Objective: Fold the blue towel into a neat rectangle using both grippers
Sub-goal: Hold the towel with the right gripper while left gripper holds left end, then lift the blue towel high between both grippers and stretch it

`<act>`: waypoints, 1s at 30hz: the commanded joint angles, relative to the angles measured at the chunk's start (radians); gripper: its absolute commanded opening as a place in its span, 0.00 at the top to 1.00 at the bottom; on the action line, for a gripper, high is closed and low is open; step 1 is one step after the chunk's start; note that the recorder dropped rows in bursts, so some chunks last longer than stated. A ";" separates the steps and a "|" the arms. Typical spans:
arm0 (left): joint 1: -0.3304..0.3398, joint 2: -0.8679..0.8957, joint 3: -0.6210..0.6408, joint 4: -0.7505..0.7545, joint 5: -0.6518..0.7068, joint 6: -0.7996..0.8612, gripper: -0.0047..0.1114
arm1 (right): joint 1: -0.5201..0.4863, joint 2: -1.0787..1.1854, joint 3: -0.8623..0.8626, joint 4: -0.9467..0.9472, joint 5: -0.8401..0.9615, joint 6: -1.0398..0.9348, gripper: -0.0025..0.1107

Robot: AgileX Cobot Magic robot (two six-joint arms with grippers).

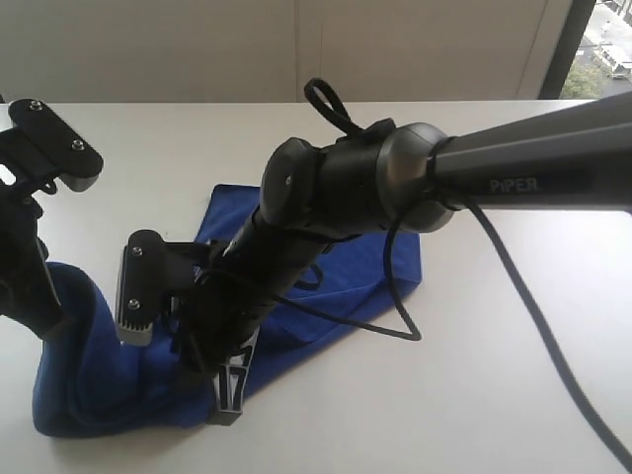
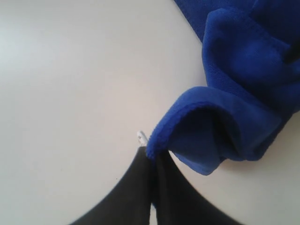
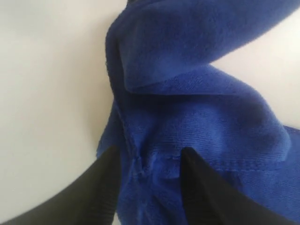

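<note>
The blue towel (image 1: 390, 267) lies crumpled on the white table, one part lifted at the left. My left gripper (image 1: 51, 318) is at the far left. In the left wrist view its fingers (image 2: 136, 187) are pressed together on the towel's edge (image 2: 187, 117), and a small white tag (image 2: 141, 137) pokes out beside them. My right arm reaches across the middle, and its gripper (image 1: 225, 393) points down onto the towel's front part. In the right wrist view the right gripper (image 3: 150, 159) stands open, its two black fingers apart with bunched towel (image 3: 197, 93) lying between them.
The white table (image 1: 494, 405) stretches around the towel. A black cable (image 1: 400, 296) hangs in a loop from the right arm over the towel. A wall runs behind the table's far edge, with a window (image 1: 607, 44) at the far right.
</note>
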 commanded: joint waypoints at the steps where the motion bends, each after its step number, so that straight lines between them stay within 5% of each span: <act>1: -0.002 -0.004 0.005 -0.004 0.011 -0.009 0.96 | 0.001 0.026 -0.002 0.022 0.036 -0.010 0.63; 8: -0.002 -0.004 0.005 -0.004 0.011 -0.009 0.96 | 0.001 0.031 -0.002 0.041 -0.003 -0.008 0.67; 15: -0.002 -0.004 0.005 -0.004 0.011 -0.009 0.96 | 0.001 0.031 -0.002 0.045 -0.006 -0.006 0.98; 24: -0.002 -0.004 0.005 -0.002 0.009 -0.008 0.96 | -0.001 -0.019 -0.002 0.034 -0.009 0.012 0.98; 30: -0.002 -0.009 0.003 0.014 -0.020 -0.008 0.96 | -0.044 -0.165 -0.002 -0.238 0.002 0.360 0.98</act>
